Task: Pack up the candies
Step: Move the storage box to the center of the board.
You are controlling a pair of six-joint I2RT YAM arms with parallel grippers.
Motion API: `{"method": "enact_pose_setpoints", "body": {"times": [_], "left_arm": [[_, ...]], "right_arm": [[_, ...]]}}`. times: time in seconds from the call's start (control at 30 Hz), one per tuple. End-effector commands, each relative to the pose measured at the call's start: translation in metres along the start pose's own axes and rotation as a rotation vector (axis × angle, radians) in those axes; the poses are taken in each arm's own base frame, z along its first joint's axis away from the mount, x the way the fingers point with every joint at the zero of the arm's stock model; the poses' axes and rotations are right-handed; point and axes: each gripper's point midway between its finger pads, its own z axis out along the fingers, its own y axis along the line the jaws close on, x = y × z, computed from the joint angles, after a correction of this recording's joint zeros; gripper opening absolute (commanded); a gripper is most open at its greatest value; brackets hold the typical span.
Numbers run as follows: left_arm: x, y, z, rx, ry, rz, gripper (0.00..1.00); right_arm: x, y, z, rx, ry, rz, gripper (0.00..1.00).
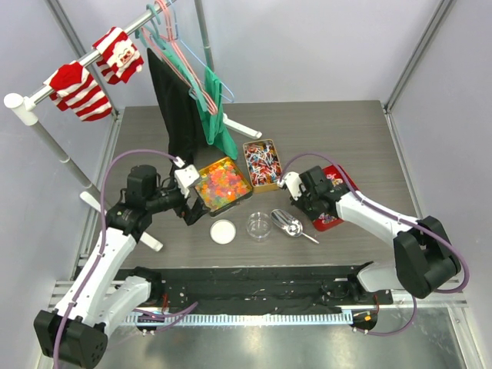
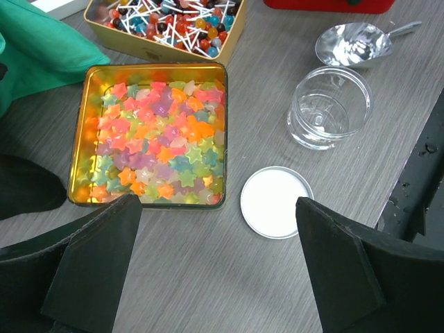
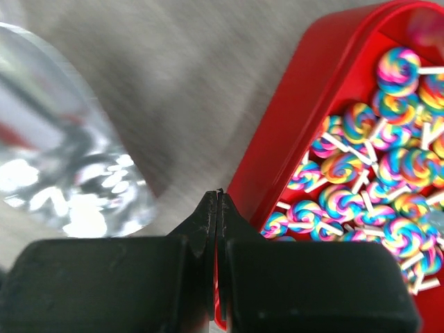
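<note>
The left gripper [image 2: 218, 202] hangs released, fingers wide apart, over the grey desk [image 2: 208, 291] at the near edge of the square gold tin [image 2: 82, 139] full of star-shaped pastel gummy candies [image 2: 156, 135]. The right gripper [image 3: 217, 208] is clenched, fingers pressed together, against the red plastic tray [image 3: 298, 104] of swirled lollipops [image 3: 374, 180], beside the shiny silver metal scoop [image 3: 62, 166]

Glossy star-shaped gummy candies [image 2: 159, 142] in pink, orange, yellow and green fill a square gold tin [image 2: 79, 142] in a loose layer — beyond it, ball lollipops [image 2: 173, 17] on white sticks heap a second gold tin [image 2: 161, 50], rainbow-swirl lollipops [image 3: 374, 187] a red tray [image 3: 291, 118].
</note>
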Motion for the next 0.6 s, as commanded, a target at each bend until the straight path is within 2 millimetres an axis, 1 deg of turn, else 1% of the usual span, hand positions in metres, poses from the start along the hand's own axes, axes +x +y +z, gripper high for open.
{"method": "enact_pose_setpoints", "body": {"times": [0.0,0.1,0.2,0.27,0.3,0.37,0.4,0.43,0.47,0.5,0.53,0.57], "left_arm": [[-0.01,-0.002,-0.003,0.016,-0.053,0.002,0.98],[-0.011,-0.002,-0.004,0.018,-0.059,-0.002,0.98],[-0.012,-0.002,-0.005,0.021,-0.062,-0.005,0.98],[-0.012,-0.002,-0.006,0.021,-0.066,-0.006,0.98],[-0.012,-0.001,-0.006,0.019,-0.065,-0.008,0.98],[-0.012,-0.001,-0.007,0.019,-0.068,-0.011,0.98],[-0.012,-0.001,-0.007,0.021,-0.07,-0.011,0.98],[-0.013,-0.001,-0.007,0.022,-0.072,-0.013,0.98],[-0.013,-0.001,-0.007,0.022,-0.073,-0.013,0.98],[-0.013,-0.001,-0.008,0.022,-0.074,-0.014,0.98],[-0.012,-0.001,-0.007,0.024,-0.071,-0.018,0.98],[-0.012,-0.001,-0.007,0.025,-0.073,-0.018,0.98]], "right_arm": [[-0.005,-0.041,-0.005,0.216,-0.019,0.031,0.01],[-0.004,-0.057,-0.006,0.295,-0.022,0.054,0.02],[-0.006,-0.06,-0.008,0.3,-0.037,0.065,0.05],[-0.007,-0.056,-0.009,0.277,-0.045,0.057,0.07],[-0.007,-0.052,-0.01,0.252,-0.049,0.048,0.1],[-0.008,-0.035,-0.013,0.151,-0.062,0.017,0.15],[-0.008,-0.03,-0.015,0.125,-0.064,0.006,0.22],[-0.01,-0.014,-0.019,0.039,-0.082,-0.021,0.28],[-0.01,-0.009,-0.021,0.009,-0.087,-0.031,0.35],[-0.009,-0.004,-0.023,-0.014,-0.091,-0.041,0.47],[-0.007,0.006,-0.026,-0.063,-0.098,-0.052,0.5],[-0.005,0.01,-0.028,-0.085,-0.098,-0.072,0.53]]}}
